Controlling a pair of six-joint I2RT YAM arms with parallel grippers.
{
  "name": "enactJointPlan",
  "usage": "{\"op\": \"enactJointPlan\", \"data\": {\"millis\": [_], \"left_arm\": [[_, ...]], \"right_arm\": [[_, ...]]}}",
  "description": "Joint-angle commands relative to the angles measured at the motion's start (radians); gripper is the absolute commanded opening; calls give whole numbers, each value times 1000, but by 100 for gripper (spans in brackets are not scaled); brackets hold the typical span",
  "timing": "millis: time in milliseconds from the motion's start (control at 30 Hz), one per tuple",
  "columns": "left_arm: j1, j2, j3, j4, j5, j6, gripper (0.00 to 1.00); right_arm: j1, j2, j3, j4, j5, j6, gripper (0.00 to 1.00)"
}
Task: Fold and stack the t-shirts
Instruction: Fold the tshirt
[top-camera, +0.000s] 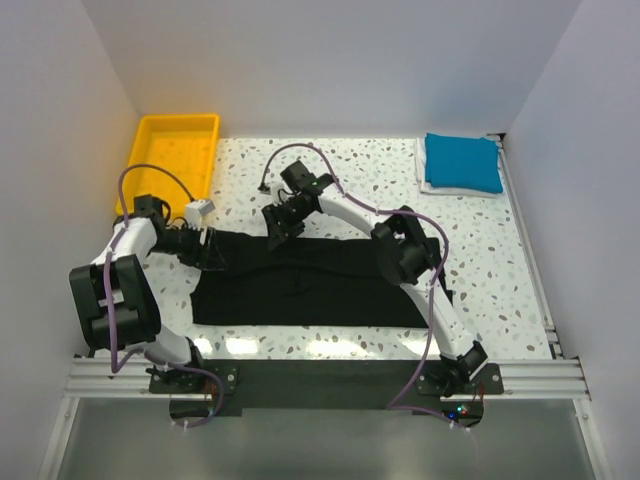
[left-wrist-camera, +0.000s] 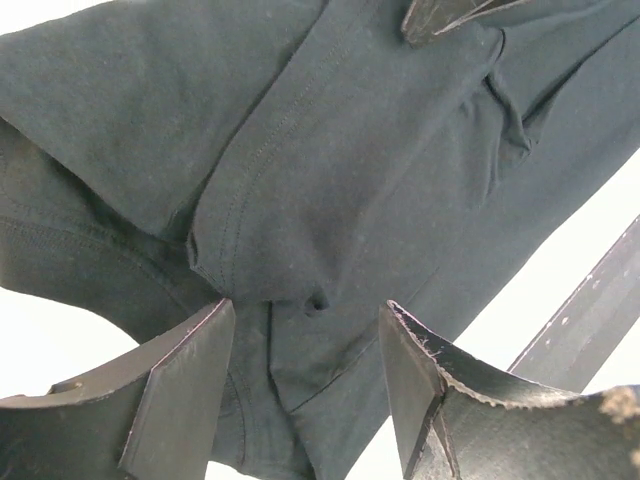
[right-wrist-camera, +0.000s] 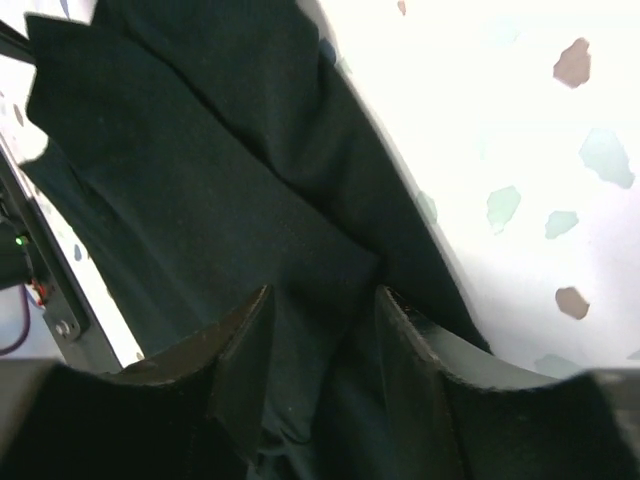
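Top external view shows the black t-shirt (top-camera: 320, 290) lying as a long band across the middle of the tabletop (top-camera: 500, 260). It is already narrowed, but it is not yet a compact packet. The left gripper (top-camera: 207, 247) is at the far left corner of the band, and the right gripper (top-camera: 280, 225) is at the far edge, a little left of the middle. In the left wrist view the fingers (left-wrist-camera: 185, 385) stand apart, with a small ridge of cloth just in front of the gap; nothing is pinched. In the right wrist view the fingers (right-wrist-camera: 245, 355) are also apart, over a folded edge of the cloth beside bare tabletop. I judge that the step in hand is one more fold of this shirt, and that both arms are placed to take its far edge. The next move calls for both grippers to close on all the layers together, and then to carry the edge evenly so that the band does not twist. After that the shirt belongs on the folded blue t-shirt (top-camera: 462, 162) in the far right corner.
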Motion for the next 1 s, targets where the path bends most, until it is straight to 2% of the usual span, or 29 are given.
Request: {"op": "enactJointPlan", "data": {"millis": [0, 167, 233, 267, 333, 367, 467, 667, 800, 900, 967], "left_arm": [[5, 16, 12, 48, 36, -44, 65], [7, 59, 32, 54, 17, -54, 63], [7, 83, 43, 50, 14, -51, 62], [5, 94, 52, 54, 10, -52, 59], [7, 100, 60, 66, -3, -60, 57], [7, 102, 66, 77, -10, -69, 57], [5, 103, 80, 92, -30, -83, 57], [7, 116, 84, 109, -70, -109, 62], [5, 122, 83, 102, -40, -94, 63], [4, 123, 84, 88, 8, -74, 60], [4, 129, 87, 76, 34, -60, 54]], "right_arm": [[1, 8, 48, 49, -47, 41, 47], [2, -18, 30, 63, -72, 43, 43], [2, -31, 19, 69, -84, 40, 35], [2, -33, 10, 70, -87, 38, 26], [4, -39, 2, 70, -105, 33, 18], [4, -45, -10, 70, -112, 30, 10], [4, -74, -44, 81, -124, 21, 0], [4, -151, -130, 118, -174, 10, 0], [13, -202, -180, 127, -196, 0, 0], [28, -205, -205, 107, -199, -25, 0], [33, -205, -222, 94, -201, -37, 0]]}}
